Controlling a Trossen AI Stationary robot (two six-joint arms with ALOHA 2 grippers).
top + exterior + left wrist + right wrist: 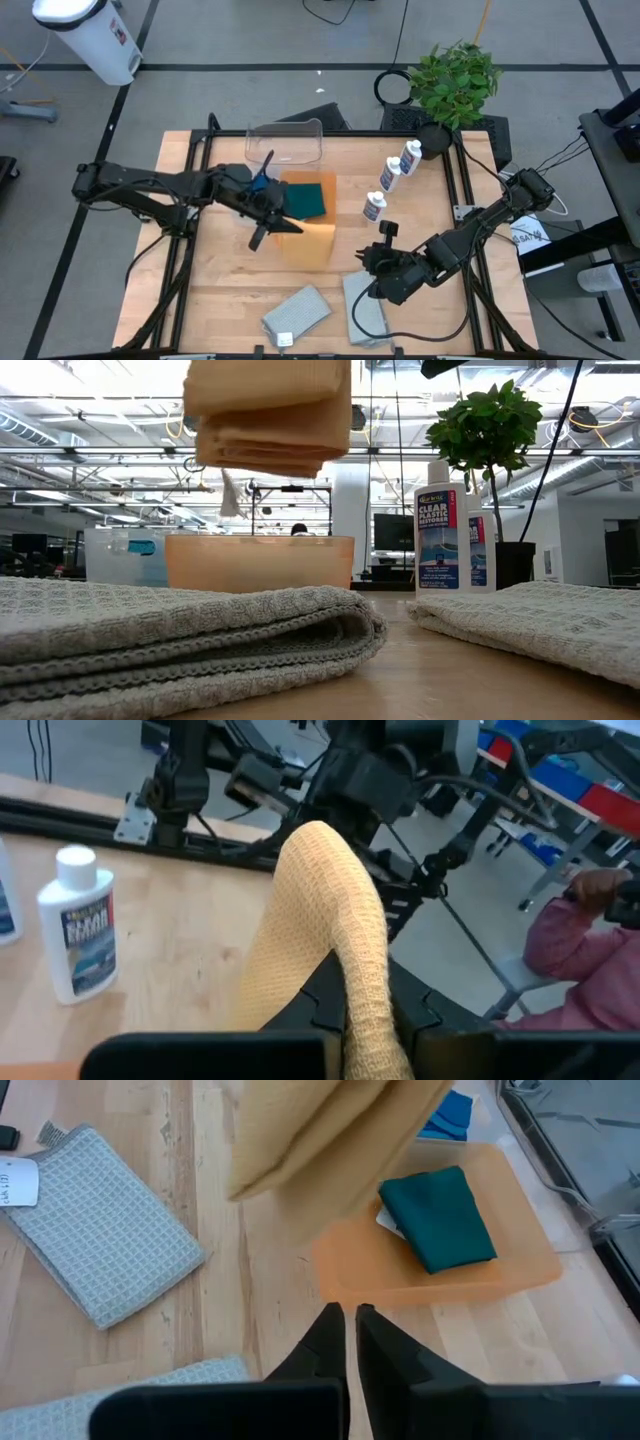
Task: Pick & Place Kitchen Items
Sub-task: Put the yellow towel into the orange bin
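A folded orange cloth (270,410) hangs in the air over the table's middle, with my left gripper (280,222) shut on it. Beyond it stands a shallow orange tray (520,1270) with a dark green pad (437,1215) lying flat in it and a blue item in a clear container at its left side. Three white blue-labelled bottles (390,178) stand upright in a row right of the tray. Two grey cloths (295,312) (365,305) lie folded near the front edge. My right gripper (350,1325) is shut and empty, above the table by the right-hand grey cloth. My left gripper pinches the orange cloth between its two fingers at a rounded fold (365,1005) that runs up out of the jaws. The fingers come nearly level from the table's left. The cloth, several layers thick, is lifted clear and hangs above the tray's near side (260,565).
A clear plastic tub (285,140) stands at the table's far edge behind the tray, and a green potted plant (455,80) at the far right corner. Bare wood shows left of the tray and between the grey cloths and the bottles. A person's pink sleeve (580,950) shows beyond the table.
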